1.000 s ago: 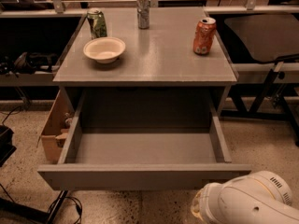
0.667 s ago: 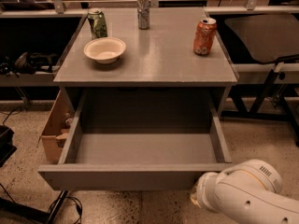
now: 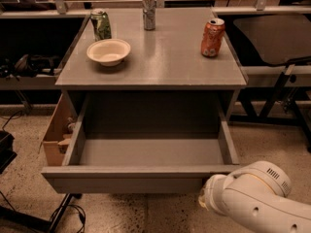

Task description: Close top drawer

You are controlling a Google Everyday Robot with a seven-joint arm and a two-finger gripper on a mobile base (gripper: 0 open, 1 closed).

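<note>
Under the tabletop's (image 3: pixel 160 62) front edge, top drawer (image 3: pixel 131 179) pulled well out, grey front toward camera. White arm (image 3: pixel 262 200) at lower right; gripper (image 3: pixel 204 199) just below the drawer front's right end, contact unclear, opening cannot be told. Bowl (image 3: pixel 109 51) near left edge.

The grey bench (image 3: pixel 165 59) carries four things, all upright: a cream bowl (image 3: pixel 109 51) at nine o'clock, a green can (image 3: pixel 101 24) just behind it at ten, a silver can (image 3: pixel 149 11) at twelve and an orange can (image 3: pixel 213 37) at two. The pincer (image 3: pixel 207 201) hangs below the bench at five o'clock.
</note>
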